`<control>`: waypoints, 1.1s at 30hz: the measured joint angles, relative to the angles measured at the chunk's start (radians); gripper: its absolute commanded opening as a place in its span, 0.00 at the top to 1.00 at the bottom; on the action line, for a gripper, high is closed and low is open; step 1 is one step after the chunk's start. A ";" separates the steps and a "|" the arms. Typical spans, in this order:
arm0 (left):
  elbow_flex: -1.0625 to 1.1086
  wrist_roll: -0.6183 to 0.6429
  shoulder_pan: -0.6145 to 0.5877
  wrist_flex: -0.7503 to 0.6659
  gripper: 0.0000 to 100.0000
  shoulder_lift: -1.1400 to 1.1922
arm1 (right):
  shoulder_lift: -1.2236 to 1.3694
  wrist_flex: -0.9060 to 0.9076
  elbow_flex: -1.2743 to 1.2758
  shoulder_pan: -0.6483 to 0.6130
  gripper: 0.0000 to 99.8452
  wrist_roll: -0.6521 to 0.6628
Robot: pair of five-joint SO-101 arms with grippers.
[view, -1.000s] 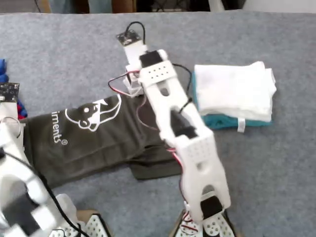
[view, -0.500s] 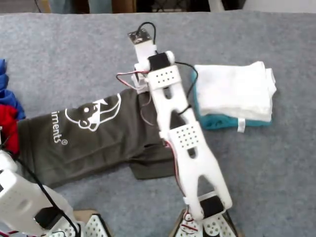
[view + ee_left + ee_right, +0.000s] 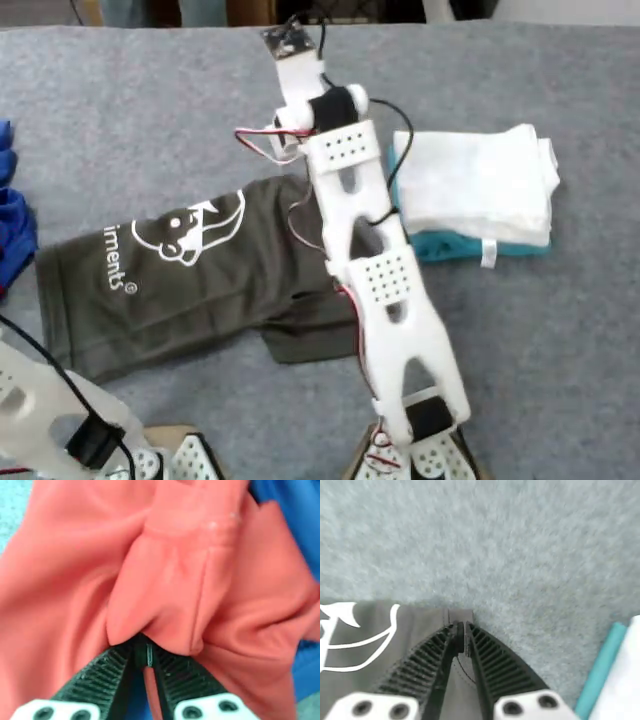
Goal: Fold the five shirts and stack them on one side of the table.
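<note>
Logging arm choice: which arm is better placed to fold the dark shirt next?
Right. The right gripper is already above the dark shirt at its edge, and empty. The left gripper is clamped on a red shirt, so it looks occupied.

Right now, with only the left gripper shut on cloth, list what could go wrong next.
The right gripper pinches only the dark shirt at its very edge; pulling may slip it free.
The right arm lies close beside the folded white shirt; a sideways sweep could skew that stack.
The left gripper holds a bunched fold of the red shirt, which lies against the blue shirt; lifting might drag both.
</note>
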 measured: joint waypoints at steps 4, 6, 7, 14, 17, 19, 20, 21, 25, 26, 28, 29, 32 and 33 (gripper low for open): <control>-0.163 0.078 0.037 0.178 0.97 -0.002 | -0.083 0.003 0.041 0.009 0.98 0.000; -0.242 0.100 0.068 0.275 0.97 0.000 | -0.129 0.003 0.101 0.006 0.98 0.000; -0.276 0.104 0.084 0.322 0.97 -0.002 | -0.158 0.003 0.140 0.006 0.98 0.000; -0.342 0.124 0.216 0.571 0.97 -0.084 | -0.391 0.003 0.552 0.015 0.98 0.064; -0.302 0.124 0.258 0.620 0.97 -0.170 | -0.519 0.003 0.752 0.018 0.98 0.071; -0.229 0.124 0.290 0.628 0.97 -0.238 | -0.612 0.003 0.888 0.025 0.98 0.071; -0.178 0.124 0.305 0.626 0.97 -0.275 | -0.655 0.003 0.962 0.026 0.98 0.071; -0.118 0.124 0.321 0.620 0.97 -0.313 | -0.697 0.003 1.039 0.026 0.98 0.081; 0.183 0.091 0.367 0.488 0.97 -0.488 | -0.839 0.002 1.346 0.021 0.98 0.158; 0.269 0.072 0.373 0.434 0.97 -0.537 | -0.867 -0.002 1.421 0.014 0.98 0.170; 0.451 0.038 0.379 0.325 0.97 -0.629 | -0.921 -0.025 1.559 -0.018 0.98 0.181; 0.540 0.025 0.381 0.270 0.97 -0.669 | -0.948 -0.051 1.617 -0.038 0.98 0.184; 0.747 -0.008 0.379 0.121 0.97 -0.724 | -1.022 -0.130 1.761 -0.095 0.98 0.186; 0.789 -0.017 0.379 0.084 0.97 -0.726 | -1.040 -0.152 1.800 -0.115 0.98 0.186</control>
